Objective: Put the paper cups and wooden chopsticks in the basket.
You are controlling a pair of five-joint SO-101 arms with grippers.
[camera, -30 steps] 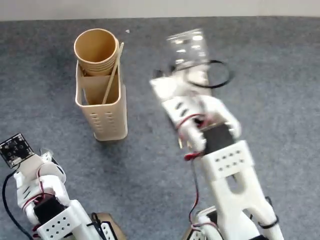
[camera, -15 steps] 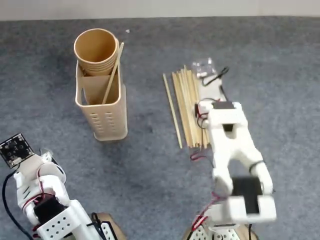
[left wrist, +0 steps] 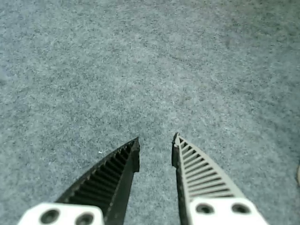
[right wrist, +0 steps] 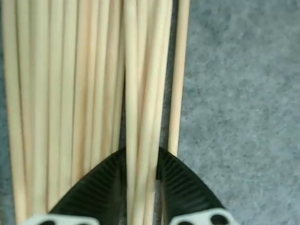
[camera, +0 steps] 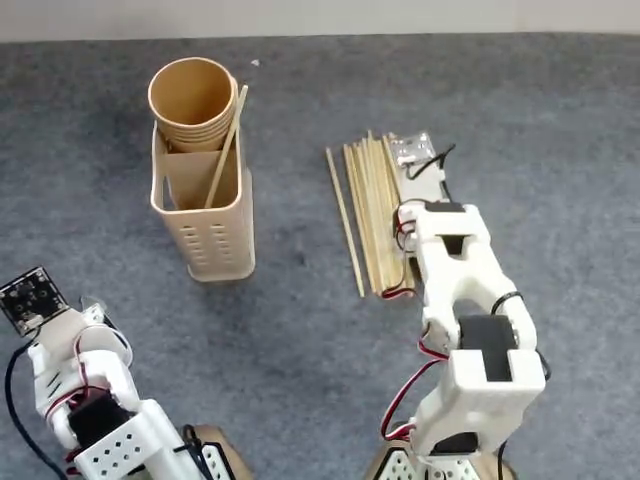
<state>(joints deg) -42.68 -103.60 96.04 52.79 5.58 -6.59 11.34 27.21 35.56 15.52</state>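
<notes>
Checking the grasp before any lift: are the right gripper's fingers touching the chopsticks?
Touching. The right wrist view shows the right gripper with both fingers pressed against a few chopsticks between them, no gap showing.

Whole surface is a grey, felt-like carpet point(camera: 300, 300), kinda fuzzy and speckled up close in the wrist views. Along the far edge of the high view there's a pale strip point(camera: 320, 15), can't tell if it's wall or floor. Tiny white speck point(camera: 255, 62) sits near that edge. Light's soft and even, shadows faint.
</notes>
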